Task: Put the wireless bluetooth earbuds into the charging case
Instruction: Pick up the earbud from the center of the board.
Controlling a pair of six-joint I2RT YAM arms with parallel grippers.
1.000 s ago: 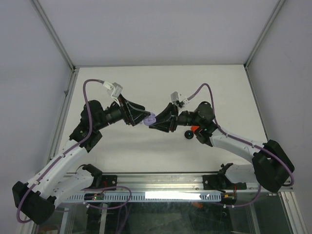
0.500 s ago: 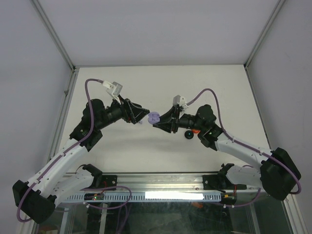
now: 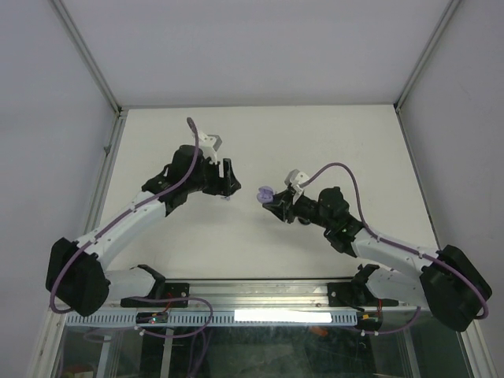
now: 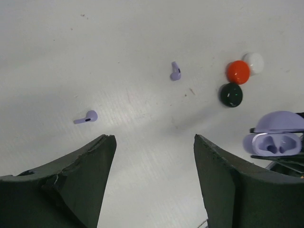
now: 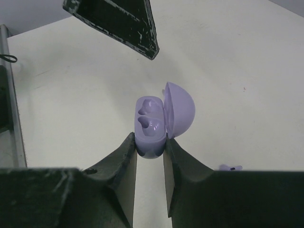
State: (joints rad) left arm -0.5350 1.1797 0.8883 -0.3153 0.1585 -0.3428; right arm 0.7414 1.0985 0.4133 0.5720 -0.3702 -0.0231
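Cameras: one high over the bench (image 3: 331, 134), one riding each wrist.
The top camera sits above and behind the arm bases, looking steeply down from well off, so the whole bench shows from near edge to far corners. The left wrist camera looks down past the left fingers (image 4: 71, 180) at the middle of the bench from close in. The right wrist camera peers low along the right fingers (image 5: 121, 161) across the bench, close in too. All three share the charging case (image 4: 275, 137): small in the top view, at the right edge of the left wrist view, centre of the right wrist view.
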